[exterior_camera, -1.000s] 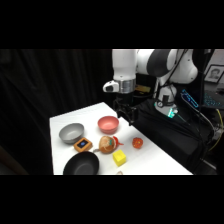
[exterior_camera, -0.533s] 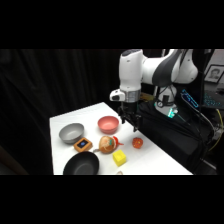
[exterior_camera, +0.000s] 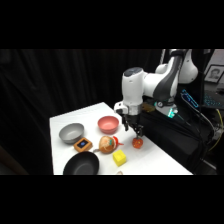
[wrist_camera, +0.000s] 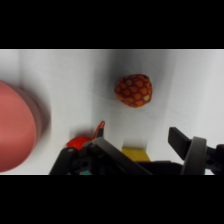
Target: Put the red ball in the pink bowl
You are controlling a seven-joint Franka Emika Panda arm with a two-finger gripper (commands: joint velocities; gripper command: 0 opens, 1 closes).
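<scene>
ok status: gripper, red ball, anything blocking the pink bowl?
Gripper low over the table, just above the red ball; nothing held. Ball on table, right of pink bowl. Bowl empty, path clear.

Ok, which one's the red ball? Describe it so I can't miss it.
Start at the pink bowl; in front of it and to the right, below the gripper, sits the red ball. It is a small red-orange sphere with yellowish speckles, smaller than the yellow block nearby.
</scene>
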